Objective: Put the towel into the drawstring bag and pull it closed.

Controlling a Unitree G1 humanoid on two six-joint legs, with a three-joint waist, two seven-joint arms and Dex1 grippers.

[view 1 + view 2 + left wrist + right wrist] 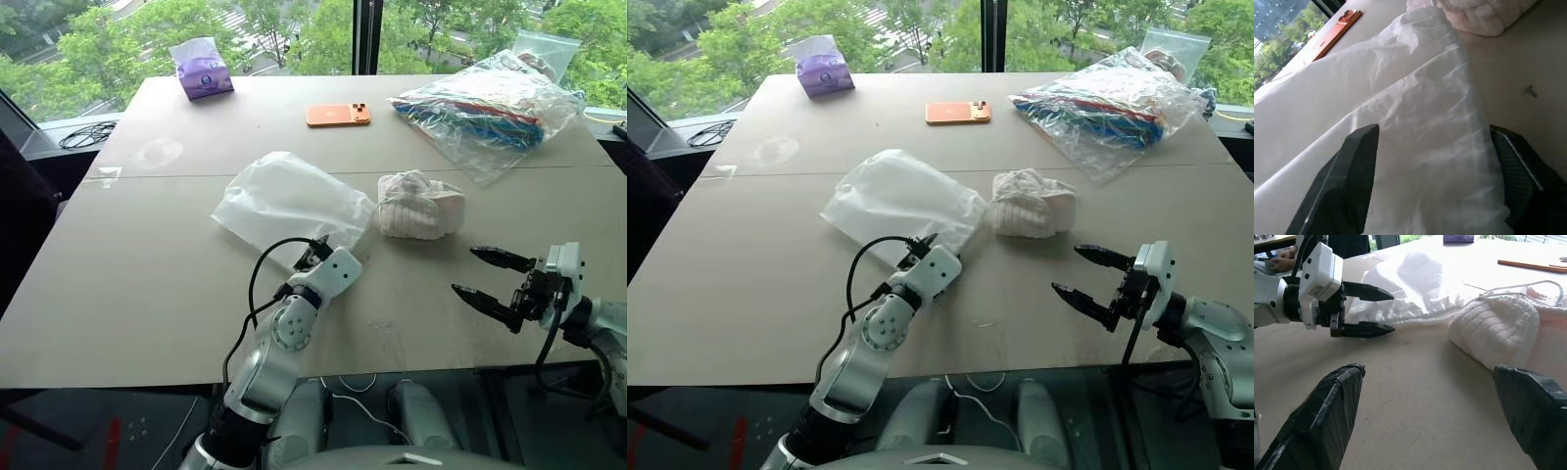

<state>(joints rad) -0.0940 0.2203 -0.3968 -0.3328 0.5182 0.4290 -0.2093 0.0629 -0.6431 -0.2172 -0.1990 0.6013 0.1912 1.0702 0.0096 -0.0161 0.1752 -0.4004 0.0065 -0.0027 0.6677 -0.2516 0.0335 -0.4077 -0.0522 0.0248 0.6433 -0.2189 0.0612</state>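
The drawstring bag [289, 196], thin translucent white fabric, lies flat in the middle of the table. The towel [419, 204], an off-white ribbed bundle, sits touching the bag's right edge, and a white cord [1528, 284] loops over it. My left gripper [318, 245] is at the bag's near edge. Its black fingers [1359, 161] stand apart with the bag's fabric [1425, 122] lying between them, not pinched. My right gripper [466, 271] hovers open over bare table, nearer me than the towel and to its right, pointing left toward the left gripper [1386, 311], nothing between its fingers.
An orange phone [338, 115] lies beyond the bag. A purple tissue pack [203, 70] stands at the far left. A big clear plastic bag of colourful items [490, 108] covers the far right. The table's front edge [392, 367] runs just under both arms.
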